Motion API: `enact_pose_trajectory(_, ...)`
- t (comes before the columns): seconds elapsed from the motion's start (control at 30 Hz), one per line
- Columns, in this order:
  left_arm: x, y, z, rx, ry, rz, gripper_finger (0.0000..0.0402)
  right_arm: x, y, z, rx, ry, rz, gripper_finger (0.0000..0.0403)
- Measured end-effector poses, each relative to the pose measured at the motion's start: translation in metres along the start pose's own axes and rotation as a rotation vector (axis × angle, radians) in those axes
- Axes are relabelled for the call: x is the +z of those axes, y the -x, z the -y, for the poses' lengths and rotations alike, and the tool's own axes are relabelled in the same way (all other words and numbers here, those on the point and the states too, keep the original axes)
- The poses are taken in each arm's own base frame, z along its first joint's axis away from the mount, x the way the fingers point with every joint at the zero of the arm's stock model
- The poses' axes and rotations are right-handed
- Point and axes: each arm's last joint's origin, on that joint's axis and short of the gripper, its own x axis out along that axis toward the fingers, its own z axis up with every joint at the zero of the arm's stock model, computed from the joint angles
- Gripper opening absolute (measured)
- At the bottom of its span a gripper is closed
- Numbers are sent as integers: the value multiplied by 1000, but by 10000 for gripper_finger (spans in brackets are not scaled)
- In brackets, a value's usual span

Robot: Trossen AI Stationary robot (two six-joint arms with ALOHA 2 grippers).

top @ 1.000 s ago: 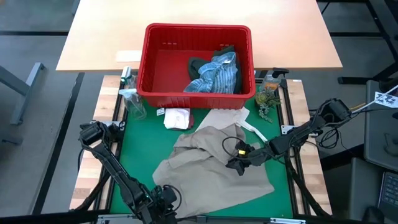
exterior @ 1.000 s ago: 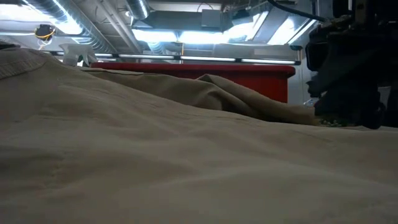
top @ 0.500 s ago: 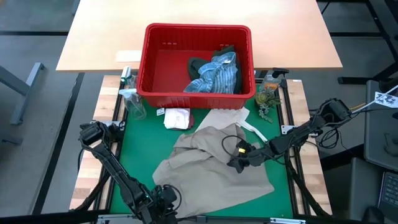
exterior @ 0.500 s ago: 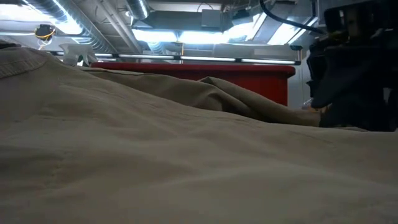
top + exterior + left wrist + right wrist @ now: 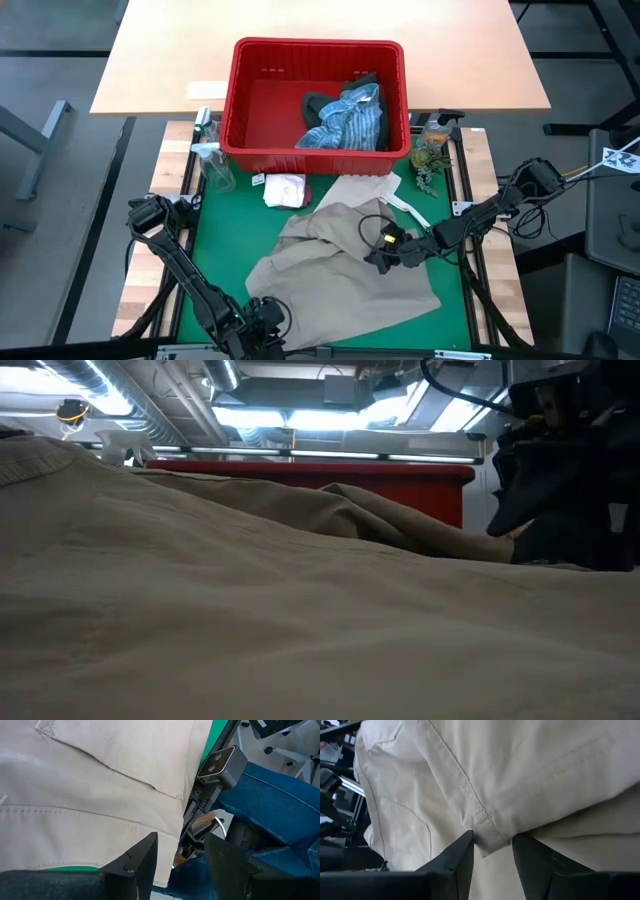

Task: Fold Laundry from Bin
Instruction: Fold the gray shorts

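Right gripper (image 5: pixel 377 257) nudged slightly — a tan garment (image 5: pixel 330 262) fold between its fingers.

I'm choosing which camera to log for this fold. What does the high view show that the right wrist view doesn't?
Only the high view shows the red bin holding the striped shirt, the small white cloth, and the left gripper at the near edge.

Only the right wrist view shows a seamed fold between the right gripper fingers.

Both show the tan garment.
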Motion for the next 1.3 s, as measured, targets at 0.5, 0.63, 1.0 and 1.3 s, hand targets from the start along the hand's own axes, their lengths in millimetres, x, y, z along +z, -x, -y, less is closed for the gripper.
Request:
enact_pose_trajectory(0.5,0,0,0,0,-18,0,156,4,0,-6,51,-21,110,133)
enact_pose_trajectory(0.63,0,0,0,2,-36,13,156,5,0,-6,47,-20,128,117)
enact_pose_trajectory(1.0,2,0,0,7,-50,58,156,8,1,-12,81,82,200,19)
enact_pose_trajectory(1.3,8,1,11,-87,39,238,156,30,18,-23,143,189,286,7)
